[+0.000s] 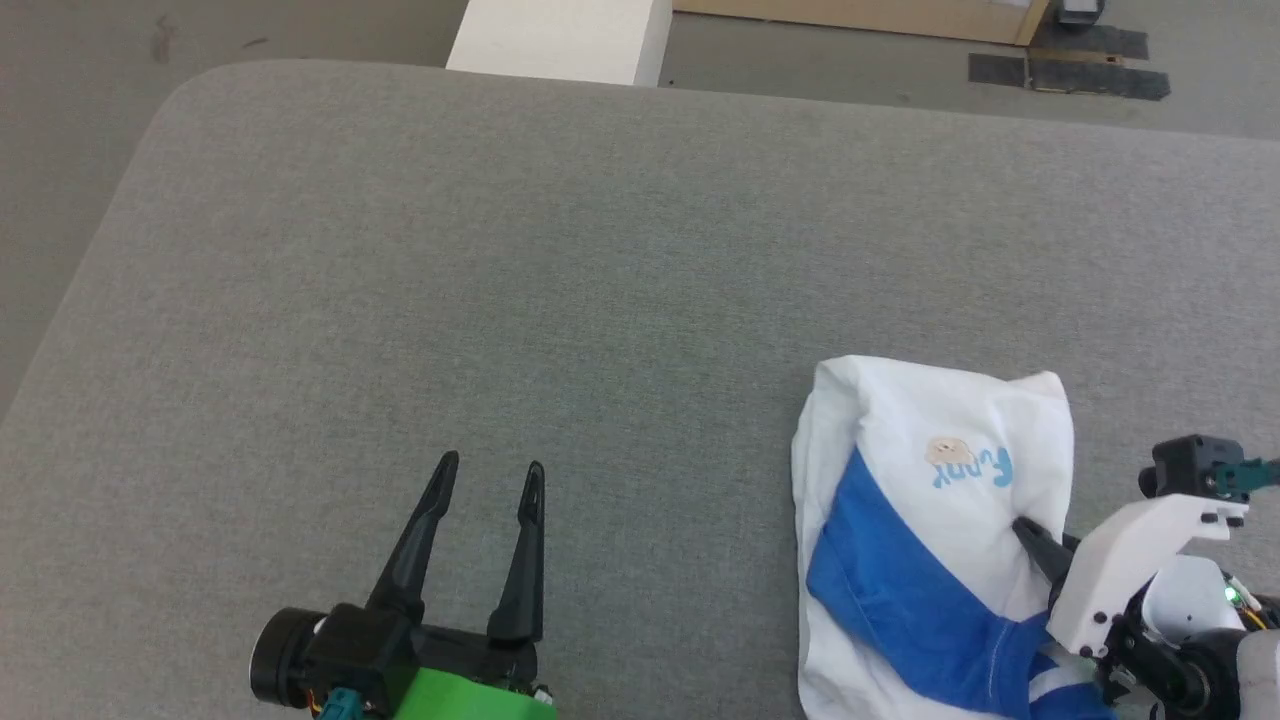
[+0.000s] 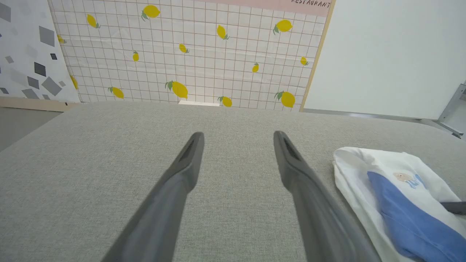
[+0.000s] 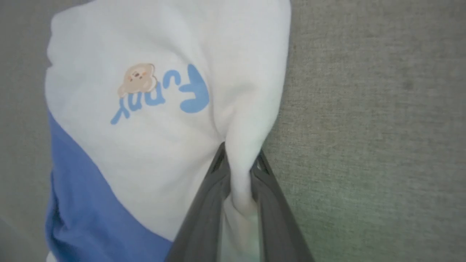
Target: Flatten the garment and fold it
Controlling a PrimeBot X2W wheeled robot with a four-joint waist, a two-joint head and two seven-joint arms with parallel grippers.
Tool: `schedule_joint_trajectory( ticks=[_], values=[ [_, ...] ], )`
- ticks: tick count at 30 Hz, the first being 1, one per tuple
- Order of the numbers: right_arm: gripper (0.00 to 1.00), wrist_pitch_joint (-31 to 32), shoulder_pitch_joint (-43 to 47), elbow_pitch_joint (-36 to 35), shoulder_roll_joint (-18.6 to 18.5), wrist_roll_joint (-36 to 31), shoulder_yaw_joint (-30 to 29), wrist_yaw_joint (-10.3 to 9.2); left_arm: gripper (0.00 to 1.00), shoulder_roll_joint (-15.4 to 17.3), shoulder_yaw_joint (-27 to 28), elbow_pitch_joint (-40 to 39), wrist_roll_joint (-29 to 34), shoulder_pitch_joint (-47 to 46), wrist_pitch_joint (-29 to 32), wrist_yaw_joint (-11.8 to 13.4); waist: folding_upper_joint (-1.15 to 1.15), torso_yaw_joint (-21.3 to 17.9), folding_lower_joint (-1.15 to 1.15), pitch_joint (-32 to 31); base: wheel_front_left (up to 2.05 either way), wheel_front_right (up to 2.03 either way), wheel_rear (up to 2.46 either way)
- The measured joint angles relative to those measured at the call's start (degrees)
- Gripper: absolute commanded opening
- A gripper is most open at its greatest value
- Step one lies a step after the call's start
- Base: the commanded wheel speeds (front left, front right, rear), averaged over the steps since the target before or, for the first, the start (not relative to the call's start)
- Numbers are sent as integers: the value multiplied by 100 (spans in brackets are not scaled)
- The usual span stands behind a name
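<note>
The garment (image 1: 930, 500), white with a blue sleeve laid across it and a small "Funny" print, lies folded into a compact bundle at the near right of the grey table (image 1: 600, 250). My right gripper (image 1: 1030, 530) is shut on a pinched fold at the bundle's right edge. In the right wrist view the white cloth (image 3: 164, 109) bulges between the two dark fingers (image 3: 207, 203) of that gripper (image 3: 238, 163). My left gripper (image 1: 490, 470) stands open above bare table at the near left, well apart from the garment (image 2: 397, 196). Its fingers (image 2: 182, 174) hold nothing.
The table's rounded far-left corner (image 1: 200, 90) and left edge drop to the floor. A white block (image 1: 560, 40) stands beyond the far edge. A lemon-patterned panel (image 2: 189, 51) rises behind the table in the left wrist view.
</note>
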Motion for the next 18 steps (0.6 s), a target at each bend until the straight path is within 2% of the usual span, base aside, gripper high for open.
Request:
schedule_joint_trajectory(
  ticks=[4, 7, 12, 18],
  values=[
    [0, 3, -181, -92, -65, -178, 38, 1, 100, 20, 4, -15, 1, 6, 0, 3, 0, -187, 0, -75, 0, 0, 0],
    [0, 37, -375, -225, -589, -485, 267, 2, 100, 60, -7, -66, 8, 4, 0, 1, 0, -379, 0, -124, 0, 0, 0],
    [0, 118, -932, -327, -1443, -565, 603, 0, 100, 145, -25, -152, 51, -90, 47, -29, 0, -796, 0, -94, 0, 0, 0],
    [0, 136, -1646, -91, -2553, -660, 1081, 1, 100, 207, -102, -288, 119, -442, 171, -84, 0, -1219, 0, 174, 0, 0, 0]
  ],
)
